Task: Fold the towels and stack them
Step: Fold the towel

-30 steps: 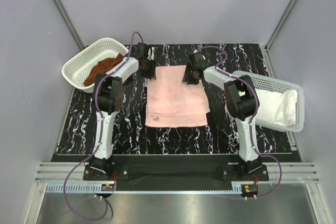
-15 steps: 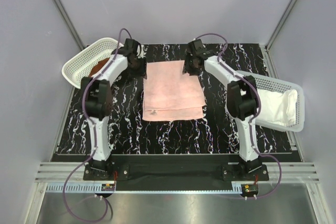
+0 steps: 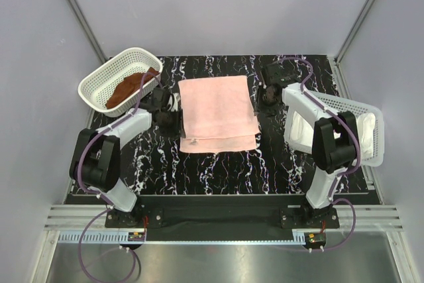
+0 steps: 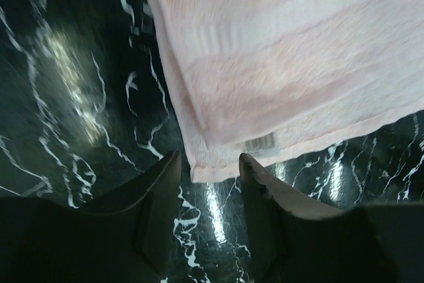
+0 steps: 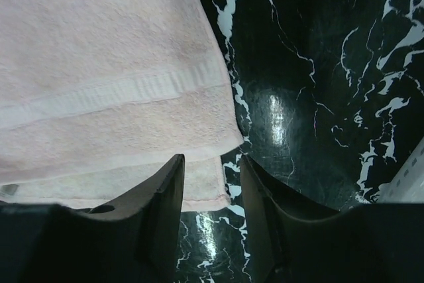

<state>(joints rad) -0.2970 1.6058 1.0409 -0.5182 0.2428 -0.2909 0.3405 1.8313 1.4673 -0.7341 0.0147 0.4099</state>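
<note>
A pale pink towel [image 3: 217, 112] lies folded on the black marbled table [image 3: 218, 170], its upper layer stopping short of the near edge. My left gripper [image 3: 179, 126] hovers open at the towel's near left corner. In the left wrist view that labelled corner of the towel [image 4: 291, 51] lies just beyond my left gripper [image 4: 209, 162], ungripped. My right gripper [image 3: 257, 105] stands open at the towel's right edge. The right wrist view shows the towel's [image 5: 99, 64] lower layer reaching in between the open fingers of my right gripper [image 5: 211, 162]. A rust-brown towel [image 3: 129, 87] and a cream-white towel [image 3: 348, 134] lie in baskets.
A white lattice basket [image 3: 132, 51] at the back left holds the rust-brown towel. A second white basket [image 3: 338, 100] at the right edge holds the cream-white towel and sits close beside my right forearm. Grey walls enclose the table on three sides.
Both grippers have left the towel's far corners and drawn back, the left to the near left corner, the right off the right edge. The towel sits slightly farther back.
</note>
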